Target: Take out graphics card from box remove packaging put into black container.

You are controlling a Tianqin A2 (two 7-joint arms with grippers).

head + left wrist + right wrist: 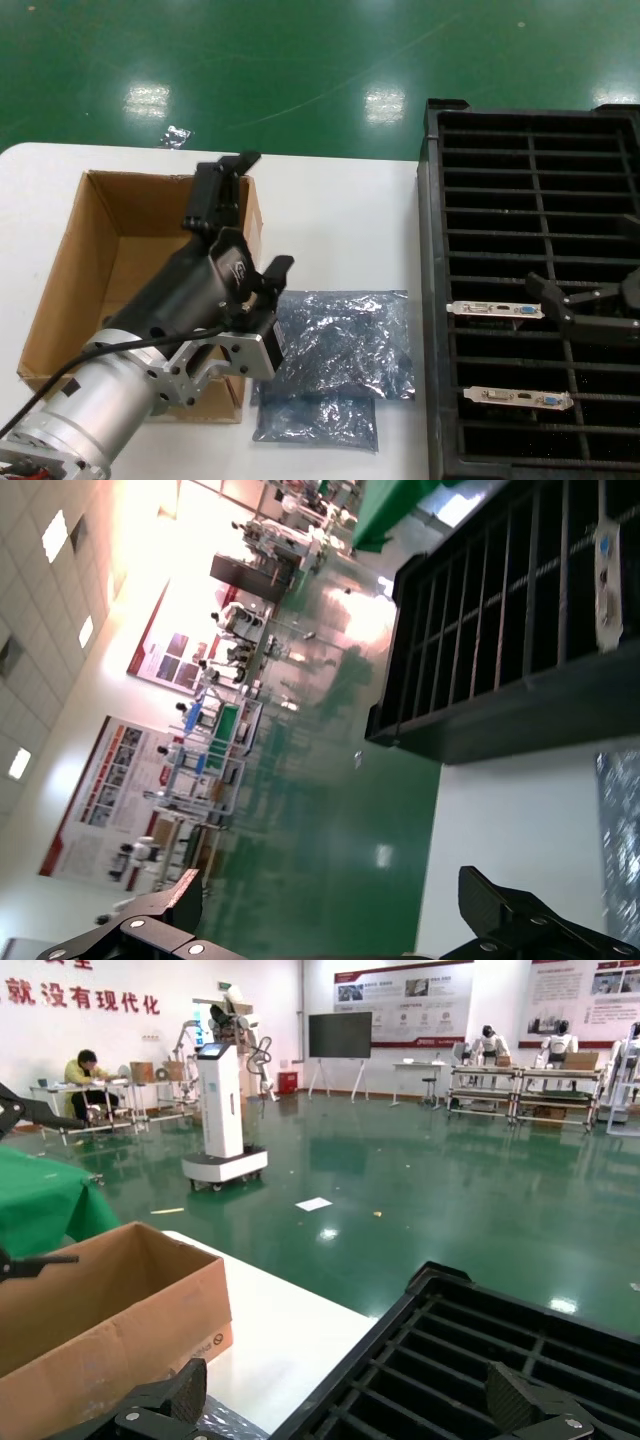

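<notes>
The brown cardboard box (100,250) stands at the table's left; what shows of its inside is bare brown. My left gripper (258,215) hovers open over the box's right wall, holding nothing; in the left wrist view the left gripper (330,920) frames only floor and table. Two crinkly packaging bags (345,345) (315,420) lie flat between box and black container (432,300). Two graphics cards stand in its slots, silver brackets (495,309) (518,399) showing. My right gripper (550,303) hangs open and empty above the container, beside the farther card; in its wrist view the right gripper (350,1410) spans the crate rim.
The white table (340,220) is bare between the box and the crate at the back. Green floor lies beyond the table's far edge. The right wrist view shows the box (100,1310) and the black container (480,1340) with a strip of table between.
</notes>
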